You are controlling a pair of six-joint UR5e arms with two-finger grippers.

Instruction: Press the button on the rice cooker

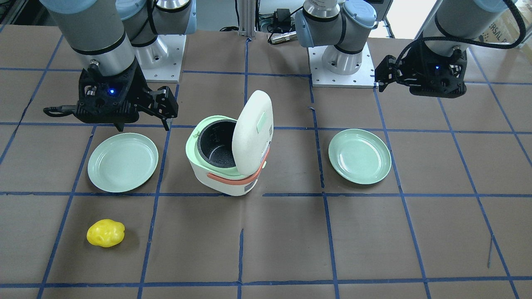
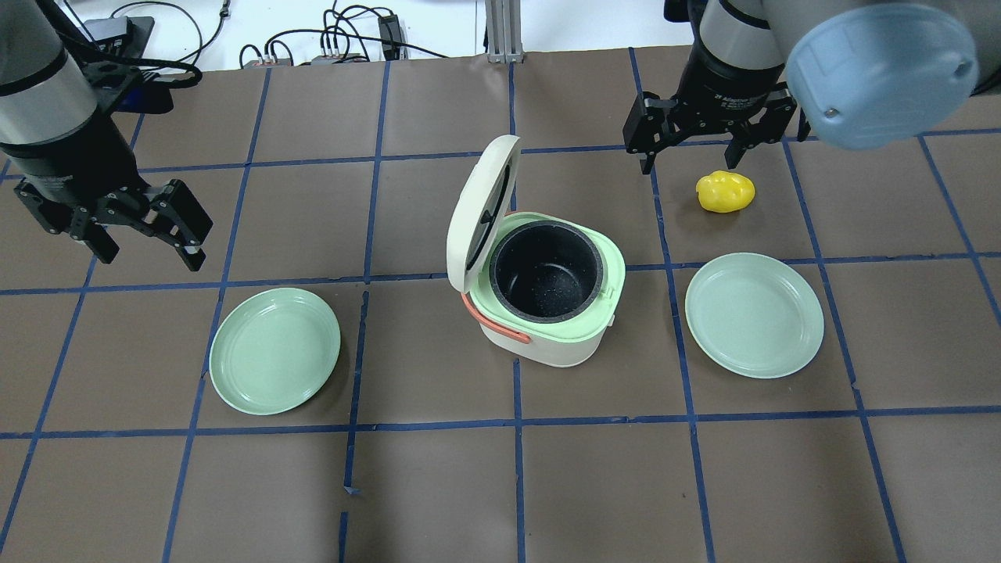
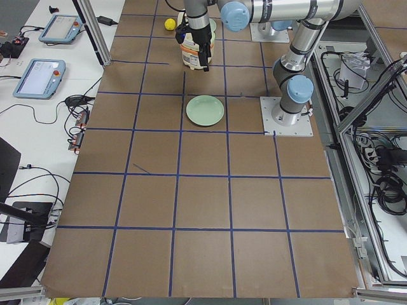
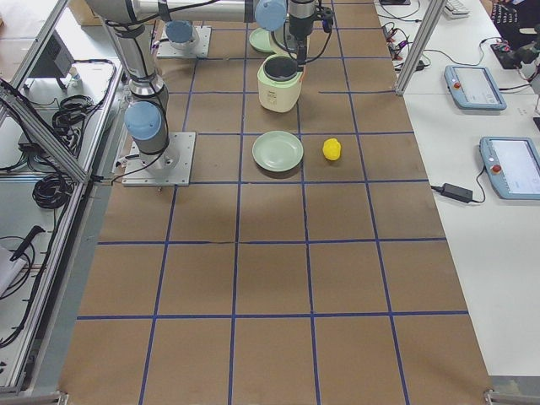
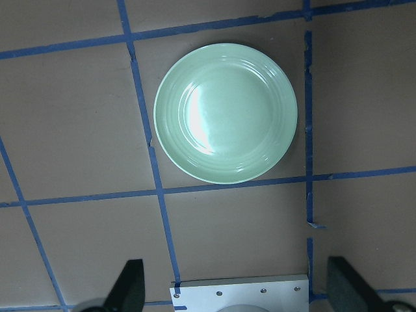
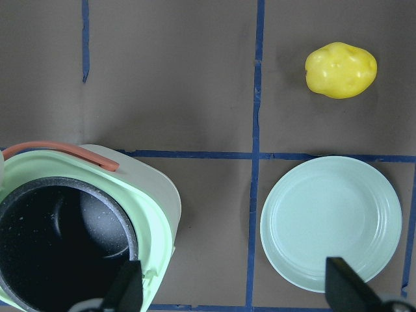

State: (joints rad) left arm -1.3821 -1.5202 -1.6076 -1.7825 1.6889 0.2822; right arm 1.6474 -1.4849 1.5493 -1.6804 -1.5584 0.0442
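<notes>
The rice cooker (image 2: 559, 344) stands mid-table, white with a mint-green rim and a coral handle (image 1: 232, 179). Its lid (image 1: 252, 132) stands open and the dark inner pot (image 2: 546, 270) is empty. I cannot make out a button. My left gripper (image 2: 148, 254) is open and empty, high up and well to the cooker's left. My right gripper (image 2: 690, 164) is open and empty, above the table beyond the cooker's right side. The right wrist view shows the cooker (image 6: 153, 195) at lower left, and the left wrist view shows only a plate.
A mint-green plate (image 2: 275, 349) lies left of the cooker, below my left gripper (image 5: 237, 289). Another plate (image 2: 755, 314) lies to the right. A yellow lumpy object (image 2: 726, 191) sits beyond the right plate, near my right gripper (image 6: 234, 292).
</notes>
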